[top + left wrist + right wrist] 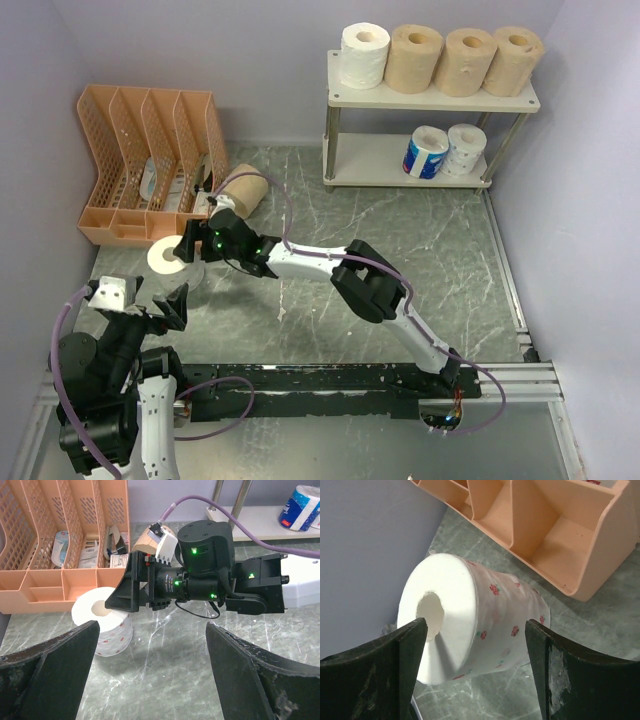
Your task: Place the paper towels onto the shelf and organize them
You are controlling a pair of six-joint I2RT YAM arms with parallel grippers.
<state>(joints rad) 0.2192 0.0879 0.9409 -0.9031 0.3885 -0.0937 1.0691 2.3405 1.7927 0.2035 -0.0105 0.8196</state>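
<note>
Dotted white roll (165, 257) stands upright on the marble-pattern table (420, 240), far left, just in front of the orange file organizer (150, 160). In the right wrist view it fills the gap between the two fingers and has small red flower prints on the side. Right gripper (192, 243) is reached across to it with jaws spread wide, both at the near side of the roll and not clamped on it. Cannot tell whether a fingertip touches the top.

Tan roll (243, 190) lies on its side just behind the right wrist, beside the organizer's right end.

Shelf (528, 100) is at back right, well apart from these two rolls. Top tier holds one white roll (364, 52) at the left end, then three tan rolls (470, 60) in a row. Lower tier holds a blue-and-white wrapped roll (425, 152) and a white printed roll (466, 148), side by side toward the right.

Left gripper (165, 312) hangs near the left base, jaws wide, holding nothing, pointed at the dotted roll.
</note>
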